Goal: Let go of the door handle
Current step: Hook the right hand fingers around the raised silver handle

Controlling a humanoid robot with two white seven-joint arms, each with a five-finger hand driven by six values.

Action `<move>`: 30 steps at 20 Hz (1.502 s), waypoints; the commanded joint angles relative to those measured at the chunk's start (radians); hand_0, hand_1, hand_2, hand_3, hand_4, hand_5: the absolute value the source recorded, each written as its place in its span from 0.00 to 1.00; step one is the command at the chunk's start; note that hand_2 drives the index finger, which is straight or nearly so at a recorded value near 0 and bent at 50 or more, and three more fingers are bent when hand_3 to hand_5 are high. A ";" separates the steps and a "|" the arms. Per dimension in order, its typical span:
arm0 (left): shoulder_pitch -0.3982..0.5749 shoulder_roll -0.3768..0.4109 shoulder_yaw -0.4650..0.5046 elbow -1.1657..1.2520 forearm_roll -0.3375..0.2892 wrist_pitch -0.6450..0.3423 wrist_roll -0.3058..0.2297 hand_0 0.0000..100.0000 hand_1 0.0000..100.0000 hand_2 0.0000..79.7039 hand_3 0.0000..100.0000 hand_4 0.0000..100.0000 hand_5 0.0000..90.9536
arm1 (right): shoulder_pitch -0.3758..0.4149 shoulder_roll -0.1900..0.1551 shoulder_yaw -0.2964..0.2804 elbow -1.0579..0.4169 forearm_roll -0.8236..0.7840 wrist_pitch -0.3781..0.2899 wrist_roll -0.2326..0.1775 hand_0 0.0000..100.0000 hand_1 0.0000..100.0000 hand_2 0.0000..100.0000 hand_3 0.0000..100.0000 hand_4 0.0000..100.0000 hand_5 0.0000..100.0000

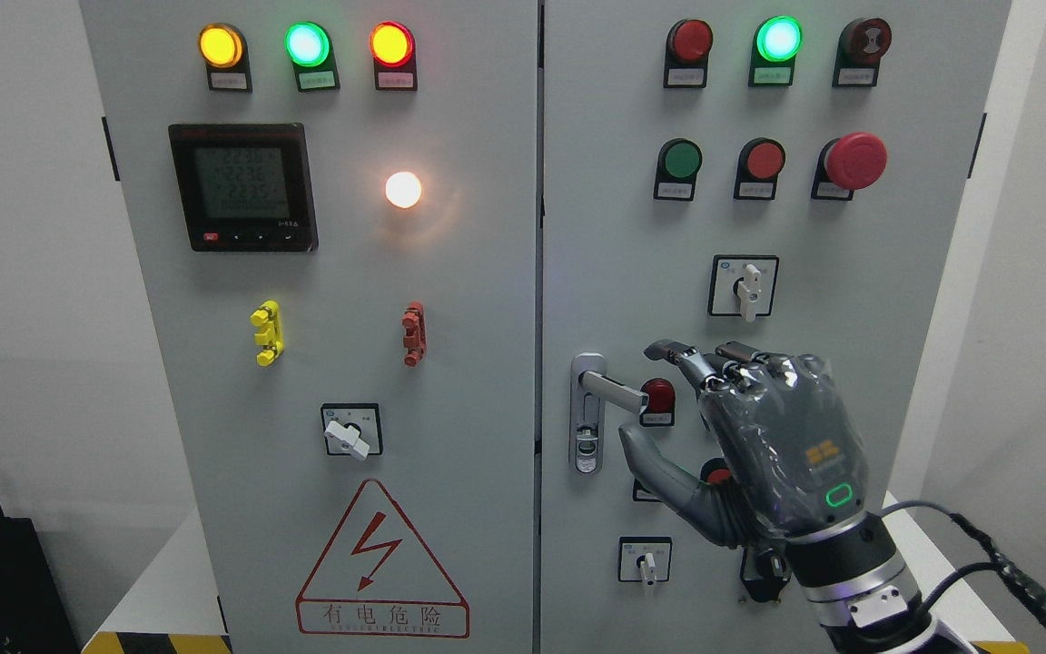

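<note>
The door handle [612, 389] lies horizontal, its lever pointing right; the right robot hand [759, 436] hovers just beside it, fingers partly curled, holding nothing.

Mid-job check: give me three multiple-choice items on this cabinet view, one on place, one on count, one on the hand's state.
1. Where is the door handle?
A. left edge of the right door
B. top of the left door
C. beside the meter

2. How many lamps glow green?
A. one
B. two
C. four

3. The right hand is
A. clamped on the handle
B. partly curled, just off the handle
C. pressing the red stop button

Answers: 1 A, the handle sits by the seam between the doors. 2 B, one green lamp on the left door, one on the right. 3 B, fingers partly curled, clear of the lever.
</note>
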 commanded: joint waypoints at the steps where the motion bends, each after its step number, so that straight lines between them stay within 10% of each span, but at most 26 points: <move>1: 0.000 0.000 -0.001 -0.031 0.001 0.000 0.001 0.12 0.39 0.00 0.00 0.00 0.00 | -0.052 -0.181 0.099 -0.021 -0.150 -0.035 -0.044 0.38 0.05 0.36 0.95 0.88 0.99; 17: 0.000 0.000 -0.001 -0.031 -0.001 0.000 0.001 0.12 0.39 0.00 0.00 0.00 0.00 | -0.137 -0.232 0.168 -0.019 -0.415 0.031 -0.014 0.35 0.11 0.46 1.00 0.93 1.00; 30: 0.000 0.000 -0.001 -0.031 -0.001 0.000 0.001 0.12 0.39 0.00 0.00 0.00 0.00 | -0.201 -0.157 0.182 -0.036 -0.415 0.163 0.106 0.34 0.14 0.51 1.00 0.96 1.00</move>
